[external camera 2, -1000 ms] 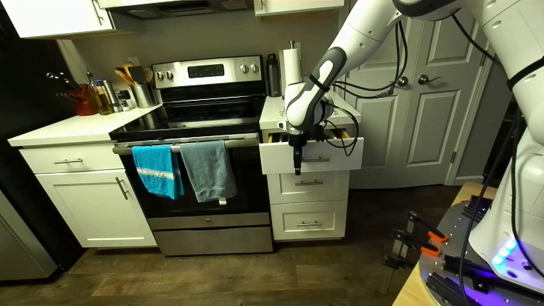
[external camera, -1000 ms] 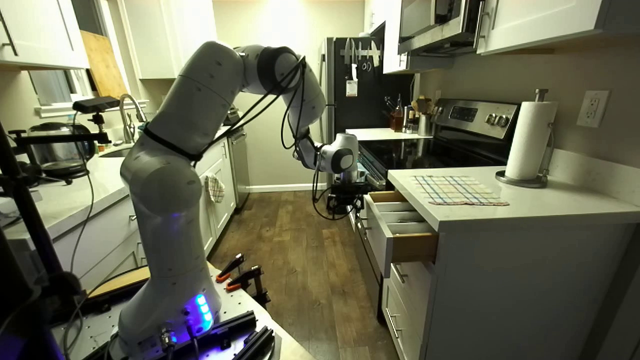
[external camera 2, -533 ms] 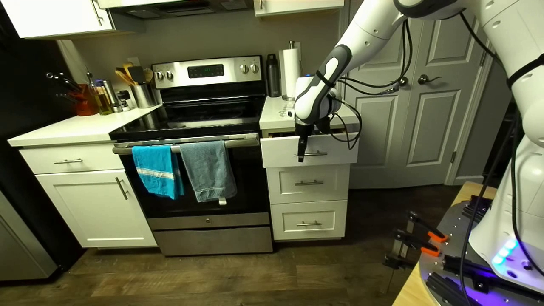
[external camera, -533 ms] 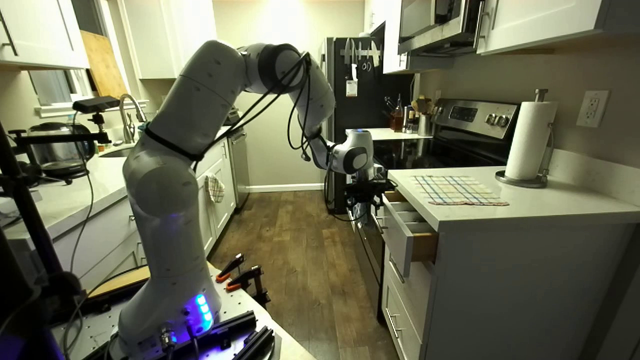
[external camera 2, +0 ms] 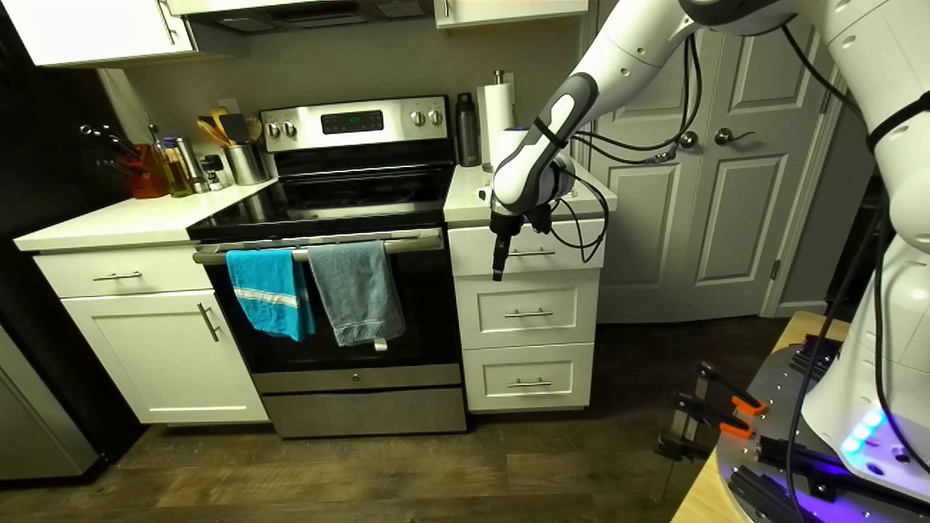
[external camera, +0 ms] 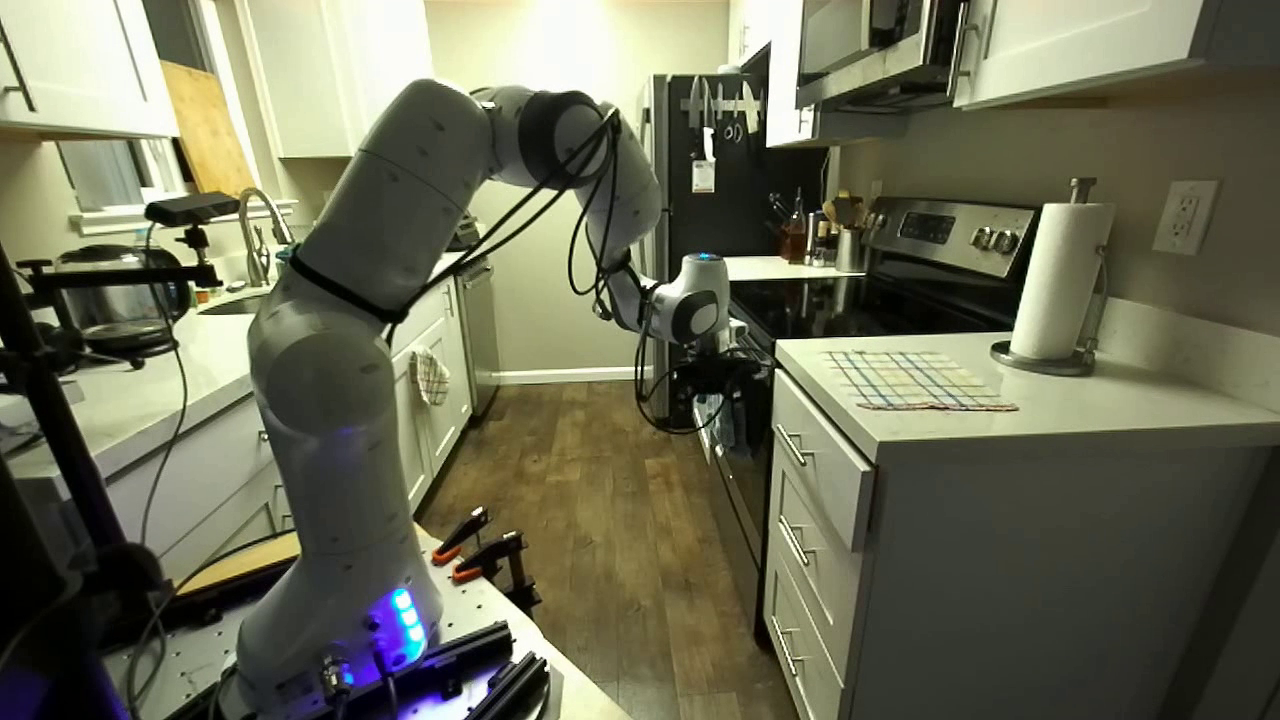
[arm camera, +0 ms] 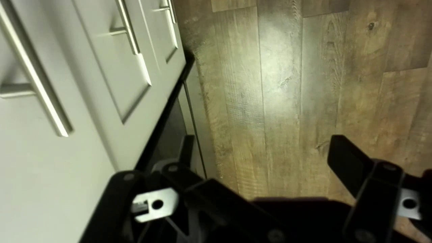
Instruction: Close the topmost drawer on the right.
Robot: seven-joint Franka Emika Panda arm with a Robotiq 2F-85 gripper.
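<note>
My pincer [arm camera: 262, 148] stands wide, its two black fingers [arm camera: 347, 163] well apart in the wrist view, and it has hold of nothing: between the tips I look onto the wood-plank floor [arm camera: 280, 114].

The topmost drawer [external camera: 835, 475] sits in against its cabinet [external camera: 1000, 570], directly under the tabletop [external camera: 1080, 415]; both exterior views show me its flat pale front nearly in line with the middle drawer [external camera 2: 527, 328] and the bottom drawer [external camera 2: 529, 367]. Whether it is fully home or a sliver short, I cannot tell.

In an exterior view I point the pincer downward, a little tilted, in front of that drawer and to the left of its steel bar handle [external camera 2: 534, 253], the tips reaching about to the front's lower edge. In the wrist view the handle slants across the upper left, apart from my fingers, while the linkage [arm camera: 114, 194] on that side overlaps the drawer front. I am near it there, but I cannot tell whether anything of mine touches.

On the tabletop, a checked dish towel [external camera: 920, 382] lies flat and a paper towel roll [external camera: 1060, 280] stands upright. Beside the cabinet, a bright blue hand towel [external camera 2: 270, 305] and a grey-blue hand towel [external camera 2: 356, 294] hang from the oven handle [external camera 2: 418, 245].
</note>
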